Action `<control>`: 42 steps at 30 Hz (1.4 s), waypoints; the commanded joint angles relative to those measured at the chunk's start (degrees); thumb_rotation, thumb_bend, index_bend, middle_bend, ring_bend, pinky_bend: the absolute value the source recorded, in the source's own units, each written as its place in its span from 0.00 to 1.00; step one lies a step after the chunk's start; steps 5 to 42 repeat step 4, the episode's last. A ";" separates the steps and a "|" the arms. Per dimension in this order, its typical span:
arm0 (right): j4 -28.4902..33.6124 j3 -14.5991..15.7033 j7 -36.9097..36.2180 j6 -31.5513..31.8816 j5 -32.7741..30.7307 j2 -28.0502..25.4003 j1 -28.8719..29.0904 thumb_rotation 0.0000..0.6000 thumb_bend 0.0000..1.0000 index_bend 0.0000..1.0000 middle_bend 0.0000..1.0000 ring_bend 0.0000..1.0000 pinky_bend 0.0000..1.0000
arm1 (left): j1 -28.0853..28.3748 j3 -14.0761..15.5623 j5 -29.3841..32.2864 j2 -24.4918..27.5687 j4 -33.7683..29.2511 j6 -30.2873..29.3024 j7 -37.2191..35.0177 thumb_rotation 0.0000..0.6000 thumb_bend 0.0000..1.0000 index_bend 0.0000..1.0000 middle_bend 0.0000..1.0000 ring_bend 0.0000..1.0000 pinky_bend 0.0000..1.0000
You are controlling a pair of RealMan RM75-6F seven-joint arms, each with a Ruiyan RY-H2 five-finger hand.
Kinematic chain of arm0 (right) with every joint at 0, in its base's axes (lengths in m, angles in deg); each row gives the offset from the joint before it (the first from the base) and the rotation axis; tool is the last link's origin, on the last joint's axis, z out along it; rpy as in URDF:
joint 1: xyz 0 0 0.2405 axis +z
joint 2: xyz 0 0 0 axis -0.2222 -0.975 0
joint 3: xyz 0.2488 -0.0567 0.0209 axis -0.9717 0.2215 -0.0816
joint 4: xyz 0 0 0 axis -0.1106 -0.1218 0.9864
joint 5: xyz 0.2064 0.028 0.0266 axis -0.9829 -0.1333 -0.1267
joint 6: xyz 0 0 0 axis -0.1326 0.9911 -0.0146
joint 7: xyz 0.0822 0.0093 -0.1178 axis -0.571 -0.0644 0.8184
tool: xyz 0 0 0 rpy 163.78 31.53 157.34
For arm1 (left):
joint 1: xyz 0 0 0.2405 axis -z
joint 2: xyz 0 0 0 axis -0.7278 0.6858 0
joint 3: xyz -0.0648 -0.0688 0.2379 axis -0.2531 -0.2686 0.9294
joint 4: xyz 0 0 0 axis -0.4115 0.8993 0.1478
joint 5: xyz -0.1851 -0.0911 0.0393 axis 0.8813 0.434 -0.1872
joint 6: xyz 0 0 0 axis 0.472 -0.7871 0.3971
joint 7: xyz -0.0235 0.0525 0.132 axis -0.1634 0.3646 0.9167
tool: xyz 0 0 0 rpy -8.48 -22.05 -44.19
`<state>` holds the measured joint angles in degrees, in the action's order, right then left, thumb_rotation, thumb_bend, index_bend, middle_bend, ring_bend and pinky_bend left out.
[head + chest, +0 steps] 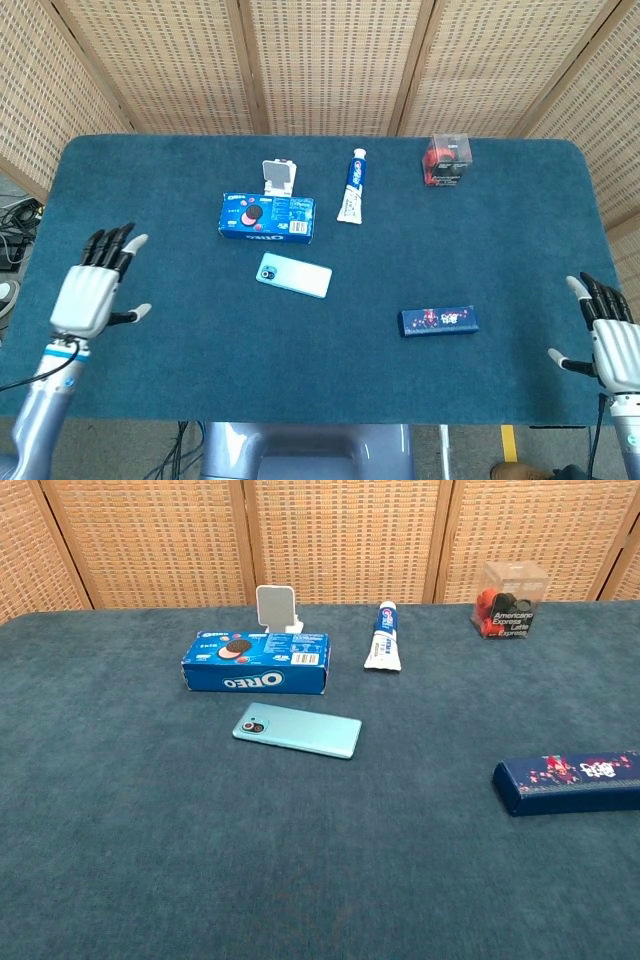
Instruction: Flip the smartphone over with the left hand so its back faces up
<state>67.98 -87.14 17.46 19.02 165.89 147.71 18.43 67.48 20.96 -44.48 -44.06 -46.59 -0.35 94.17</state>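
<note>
The smartphone (293,276) lies flat mid-table, camera lens and pale teal back up, so the flip looks done. At its twelve o'clock sits the Oreo box (267,217), close but apart. The left hand (92,290) hovers well off at nine o'clock, fingers spread, holding nothing. The right hand (612,338) waits far at four o'clock, fingers likewise apart and empty. Nothing more seems needed than parking the left arm.
</note>
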 commanded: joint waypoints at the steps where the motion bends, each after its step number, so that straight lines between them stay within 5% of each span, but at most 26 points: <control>1: 0.36 0.04 -0.27 0.51 0.23 -0.30 -0.26 1.00 0.00 0.06 0.00 0.00 0.00 | -4.37 3.55 -2.98 3.19 -1.23 -3.49 -3.59 1.00 0.00 0.00 0.00 0.00 0.00; 42: 0.62 0.03 -0.75 0.88 0.34 -0.61 -0.46 1.00 0.00 0.06 0.00 0.00 0.00 | -6.78 5.12 -5.02 4.17 -0.68 -5.55 -6.20 1.00 0.00 0.00 0.00 0.00 0.00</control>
